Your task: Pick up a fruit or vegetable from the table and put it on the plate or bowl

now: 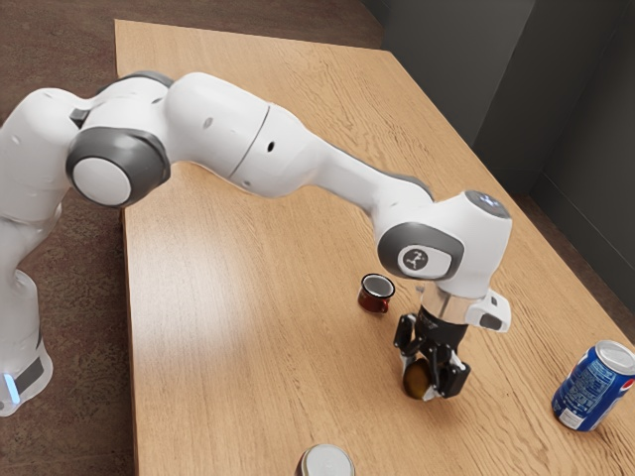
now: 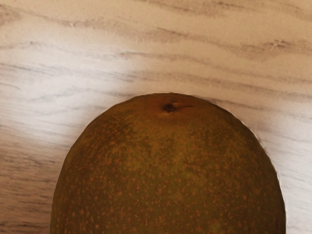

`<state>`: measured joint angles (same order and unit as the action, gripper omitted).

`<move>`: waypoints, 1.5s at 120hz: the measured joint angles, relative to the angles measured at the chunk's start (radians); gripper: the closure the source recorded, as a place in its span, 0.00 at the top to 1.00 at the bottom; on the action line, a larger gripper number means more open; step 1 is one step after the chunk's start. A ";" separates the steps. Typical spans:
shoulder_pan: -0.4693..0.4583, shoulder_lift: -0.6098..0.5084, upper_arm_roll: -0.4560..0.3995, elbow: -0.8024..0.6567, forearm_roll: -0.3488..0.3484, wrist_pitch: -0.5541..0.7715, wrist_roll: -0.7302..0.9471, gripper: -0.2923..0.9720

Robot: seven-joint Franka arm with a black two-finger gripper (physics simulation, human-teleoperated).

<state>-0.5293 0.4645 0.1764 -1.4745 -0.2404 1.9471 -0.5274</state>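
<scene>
The table [image 1: 248, 327] is a light wood-grain slab with a plain square edge, running from the exterior view's upper left to its lower right. A soft pale sheen lies across its middle, and in the wrist view its grain [image 2: 146, 44] reads as long wavy streaks. The floor [image 1: 69, 69] is dark brown with a mottled, carpet-like texture, seen along the exterior view's left and beyond the far edge, while dim grey walls [image 1: 466, 69] with upright seams close the upper right.

Place: plain room, perhaps an office
Furniture: long wooden table [image 1: 248, 327]
Floor: brown carpet [image 1: 60, 59] beside the table
Walls: dark grey panels [image 1: 466, 59] beyond the table
</scene>
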 joint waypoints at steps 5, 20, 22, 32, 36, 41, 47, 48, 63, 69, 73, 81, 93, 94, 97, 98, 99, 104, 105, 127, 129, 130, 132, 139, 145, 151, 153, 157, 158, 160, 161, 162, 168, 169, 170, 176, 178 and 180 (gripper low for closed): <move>0.000 0.001 0.000 0.001 0.000 0.000 -0.001 0.46; 0.000 -0.013 0.011 0.005 0.003 -0.001 -0.003 0.45; 0.000 -0.019 0.015 0.005 0.004 -0.002 -0.003 0.44; 0.003 -0.080 0.045 0.006 0.007 -0.011 -0.004 0.43; 0.004 -0.119 0.081 0.006 0.009 -0.021 -0.004 0.43; 0.004 -0.173 0.143 0.007 0.010 -0.037 -0.002 0.43; 0.007 -0.246 0.235 0.010 0.010 -0.060 0.002 0.44; 0.007 -0.257 0.250 0.010 0.010 -0.064 0.003 0.44; 0.018 -0.344 0.499 0.012 0.008 -0.124 0.023 0.44; 0.029 -0.354 0.581 0.012 0.006 -0.143 0.034 0.43; 0.051 -0.365 0.611 0.012 0.006 -0.154 0.040 0.43; 0.090 -0.383 0.634 0.018 0.005 -0.171 0.053 0.43; 0.153 -0.406 0.644 0.045 -0.007 -0.200 0.069 0.43; 0.162 -0.409 0.645 0.046 -0.008 -0.203 0.070 0.43; 0.194 -0.418 0.646 0.049 -0.013 -0.210 0.074 0.43; 0.206 -0.420 0.646 0.049 -0.014 -0.212 0.075 0.43; 0.218 -0.423 0.646 0.050 -0.015 -0.215 0.076 0.43; 0.284 -0.430 0.647 0.051 -0.019 -0.226 0.082 0.44; 0.297 -0.431 0.647 0.051 -0.019 -0.229 0.083 0.44; 0.558 -0.435 0.649 0.052 -0.028 -0.269 0.110 0.44; 0.576 -0.435 0.649 0.051 -0.028 -0.271 0.113 0.44; 0.584 -0.435 0.649 0.051 -0.028 -0.273 0.114 0.44; 0.600 -0.435 0.649 0.051 -0.028 -0.275 0.117 0.44; 0.641 -0.433 0.650 0.050 -0.028 -0.286 0.125 0.44; 0.658 -0.431 0.650 0.047 -0.027 -0.298 0.131 0.44; 0.656 -0.428 0.650 0.044 -0.026 -0.310 0.139 0.43; 0.650 -0.428 0.650 0.044 -0.026 -0.314 0.141 0.43; 0.634 -0.427 0.650 0.043 -0.025 -0.321 0.146 0.44; 0.629 -0.427 0.650 0.043 -0.025 -0.323 0.147 0.44; 0.618 -0.426 0.650 0.043 -0.024 -0.326 0.150 0.44; 0.612 -0.426 0.649 0.042 -0.024 -0.327 0.151 0.44; 0.605 -0.426 0.650 0.042 -0.023 -0.329 0.152 0.44; 0.562 -0.425 0.654 0.042 -0.018 -0.336 0.158 0.44; 0.554 -0.424 0.655 0.041 -0.016 -0.337 0.160 0.44; 0.547 -0.424 0.656 0.041 -0.015 -0.338 0.161 0.44; 0.505 -0.420 0.671 0.033 -0.009 -0.344 0.170 0.44; 0.492 -0.418 0.682 0.028 -0.008 -0.345 0.173 0.44; 0.485 -0.413 0.691 0.023 -0.006 -0.346 0.176 0.44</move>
<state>-0.0442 0.0511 0.8671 -1.4514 -0.2466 1.6007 -0.3510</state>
